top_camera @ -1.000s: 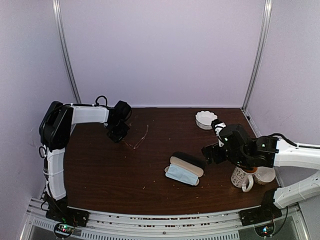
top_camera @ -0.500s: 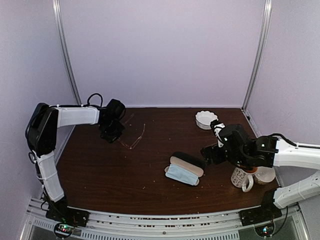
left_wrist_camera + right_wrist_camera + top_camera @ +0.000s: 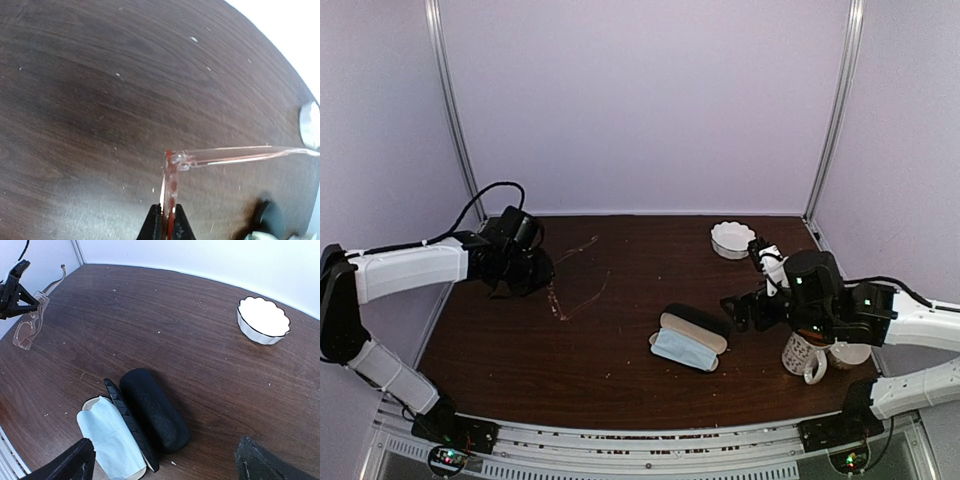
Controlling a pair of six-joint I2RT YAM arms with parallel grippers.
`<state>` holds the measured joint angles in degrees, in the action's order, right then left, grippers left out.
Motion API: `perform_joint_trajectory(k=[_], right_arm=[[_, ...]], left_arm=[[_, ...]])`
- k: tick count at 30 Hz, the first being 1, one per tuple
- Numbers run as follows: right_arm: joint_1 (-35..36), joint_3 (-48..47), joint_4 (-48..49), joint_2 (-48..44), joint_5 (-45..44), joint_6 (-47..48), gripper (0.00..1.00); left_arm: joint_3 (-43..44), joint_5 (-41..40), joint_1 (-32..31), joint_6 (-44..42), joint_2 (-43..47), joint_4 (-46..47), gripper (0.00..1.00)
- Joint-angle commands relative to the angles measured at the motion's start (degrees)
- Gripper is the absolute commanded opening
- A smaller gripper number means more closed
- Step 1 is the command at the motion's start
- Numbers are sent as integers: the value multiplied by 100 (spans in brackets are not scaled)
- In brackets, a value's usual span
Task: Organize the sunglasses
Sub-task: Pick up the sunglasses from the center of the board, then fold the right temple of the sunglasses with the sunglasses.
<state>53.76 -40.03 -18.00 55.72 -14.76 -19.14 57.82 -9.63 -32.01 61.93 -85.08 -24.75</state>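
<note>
Sunglasses (image 3: 171, 172) pinched in left pincer (image 3: 166, 223), temple arm stretching rightward.

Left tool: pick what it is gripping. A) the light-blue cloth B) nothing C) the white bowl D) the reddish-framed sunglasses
D: in the left wrist view the left tool is pinched shut on the frame of the reddish-framed sunglasses, whose temple arm stretches off to the right.
</note>
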Motion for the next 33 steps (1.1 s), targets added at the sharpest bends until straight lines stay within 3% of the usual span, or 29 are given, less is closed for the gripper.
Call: perform_joint_trajectory(k=[1,13,22,33], right_arm=[[19,239,626,-264,618,273,100],[140,252,1512,-175,2031,115,97],[587,290,2184,-37,3132,252,92],[1084,325,2838,37,3337,627,90]], left_arm=[[-440,203,-214,-958,609,338,0],[-1652,1289,-486,-1576,1732,1579,0],[-1782,1973,-602,-1856,2050,2128,0],[-1685,2444,-760,-1701,2141,2569,0]])
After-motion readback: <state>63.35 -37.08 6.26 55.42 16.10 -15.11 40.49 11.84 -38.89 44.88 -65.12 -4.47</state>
